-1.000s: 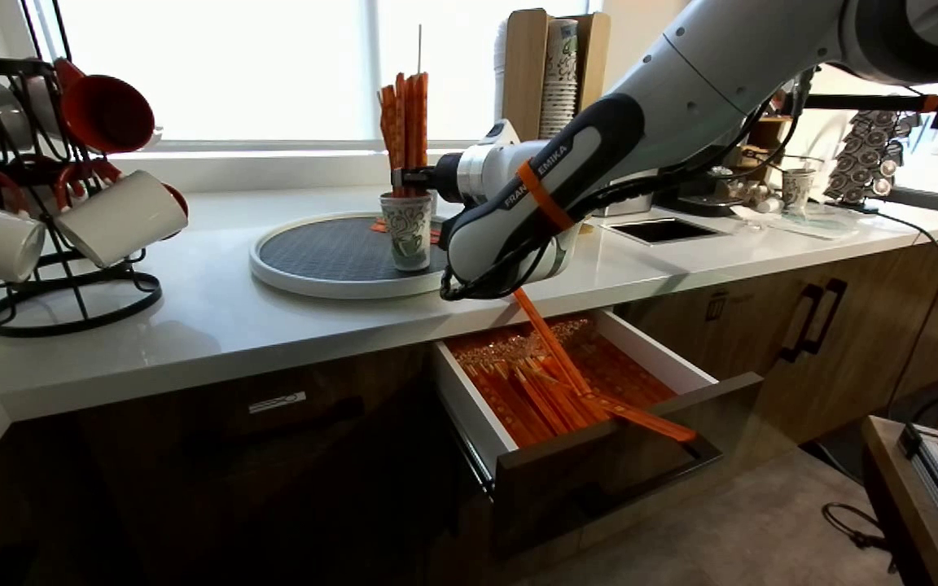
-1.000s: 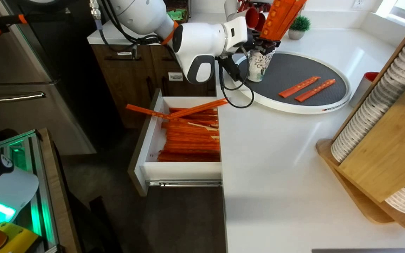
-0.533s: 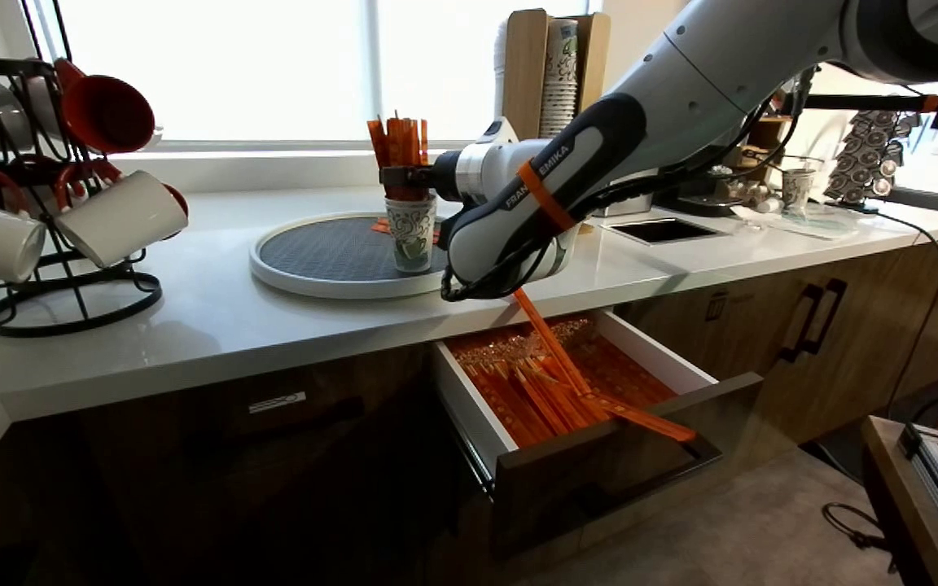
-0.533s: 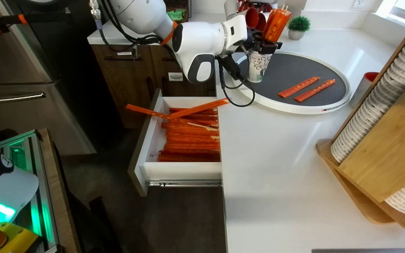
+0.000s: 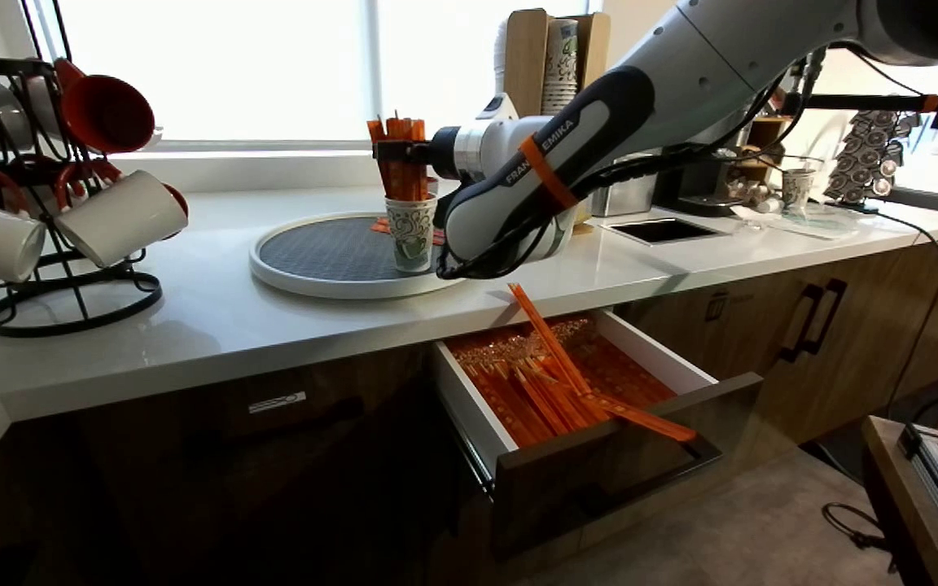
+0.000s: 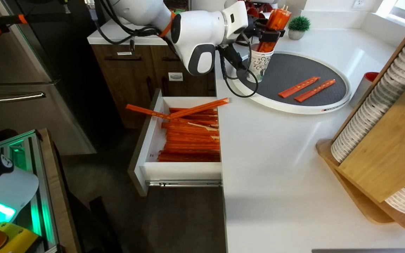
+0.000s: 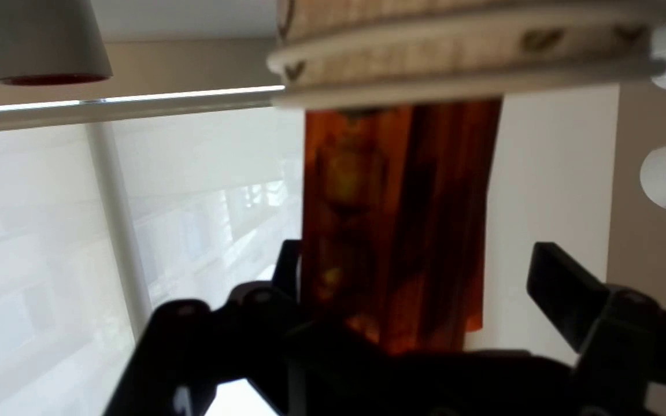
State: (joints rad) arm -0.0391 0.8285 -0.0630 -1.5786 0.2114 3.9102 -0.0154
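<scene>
A bundle of orange paper packets (image 5: 409, 183) stands upright, slightly leaning, in a patterned paper cup (image 5: 412, 236). Some pale stick ends poke from the packets' tops (image 6: 280, 17). My gripper (image 7: 417, 268) is open around the bundle, just above the cup's rim (image 7: 460, 52). In the wrist view the left finger (image 7: 288, 267) is close beside the packets, and I cannot tell whether it touches them. A clear gap separates the right finger (image 7: 564, 289) from them. The cup rests near the edge of a round grey mat with a white rim (image 6: 343, 82).
Two loose orange packets (image 6: 299, 87) lie on the round mat. Below the counter, a pulled-out drawer (image 6: 181, 172) holds several more packets, two of them (image 6: 202, 107) sticking up over its edge. A mug rack (image 5: 74, 301) and a wooden cup holder (image 6: 385, 154) stand on the counter.
The jaws have opened and the packet bundle has dropped lower into the cup. Since half a second ago, my gripper has risen a little along the bundle.
</scene>
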